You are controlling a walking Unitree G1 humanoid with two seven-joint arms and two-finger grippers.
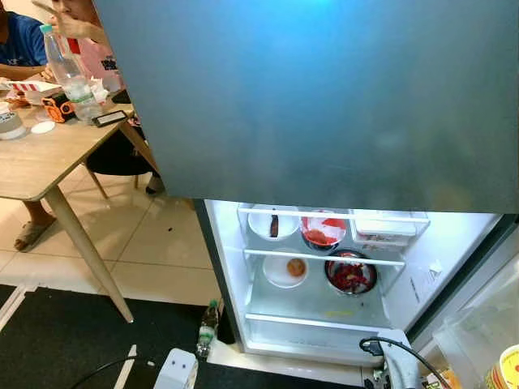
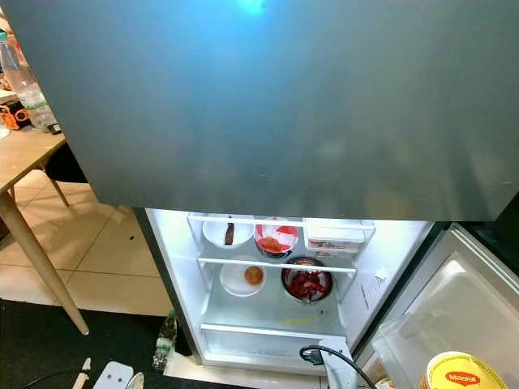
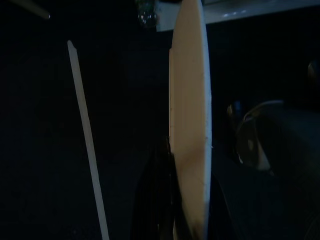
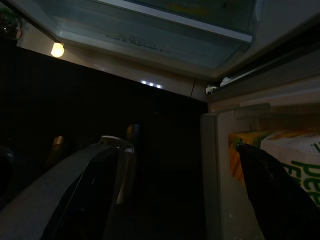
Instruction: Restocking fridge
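The fridge's lower compartment (image 1: 316,316) stands open and lit below a closed grey upper door (image 1: 324,97). Its upper shelf holds a white bowl (image 1: 273,223), a covered bowl of red food (image 1: 323,231) and a white box (image 1: 385,228). One shelf down sit a white plate with an orange item (image 1: 285,269) and a metal bowl of red food (image 1: 350,274). In the dark left wrist view, my left gripper (image 3: 172,220) is shut on a white plate (image 3: 190,115) seen edge-on. The right gripper (image 4: 175,200) hangs open low by the fridge's base, and its silver arm (image 1: 397,369) is at the bottom.
The open fridge door (image 2: 454,308) at the right holds a yellow Maggi cup (image 2: 462,374). A water bottle (image 1: 208,324) stands on the floor by the fridge's left corner. At the left is a wooden table (image 1: 32,162) with a bottle (image 1: 71,73) and seated people (image 1: 20,40).
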